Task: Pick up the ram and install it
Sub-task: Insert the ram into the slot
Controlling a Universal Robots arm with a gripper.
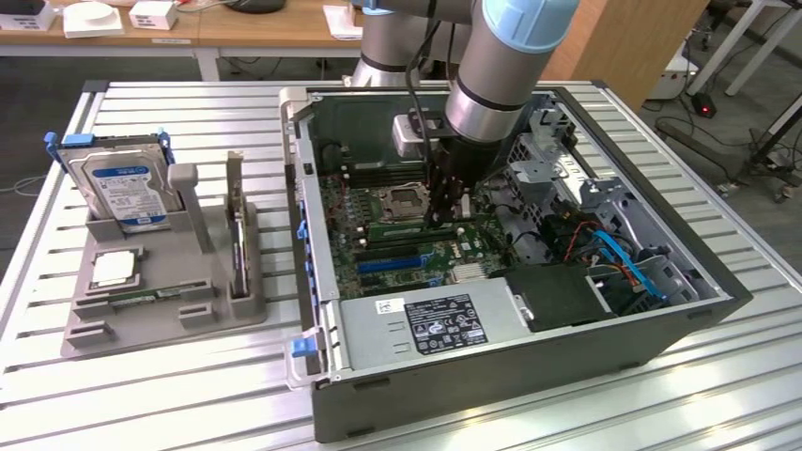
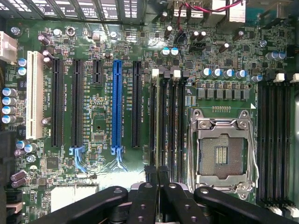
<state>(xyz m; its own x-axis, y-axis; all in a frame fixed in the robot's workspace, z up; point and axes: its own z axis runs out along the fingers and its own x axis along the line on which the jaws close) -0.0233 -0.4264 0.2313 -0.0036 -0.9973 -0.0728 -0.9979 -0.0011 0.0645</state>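
The gripper (image 2: 157, 173) is clenched, its black ribbed fingers pressed together over the narrow black memory slots (image 2: 168, 121) beside the open metal processor socket (image 2: 223, 154), in line with their length for a straight push. One ram (image 1: 235, 235), a thin green board, stands on edge in the grey moulded holder (image 1: 163, 301) at the exterior view's left. Whether a stick sits between the fingers cannot be told.

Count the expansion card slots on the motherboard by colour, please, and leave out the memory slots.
White expansion slot: 1
Blue expansion slot: 1
Black expansion slots: 4 (three long, one short)
Total: 6
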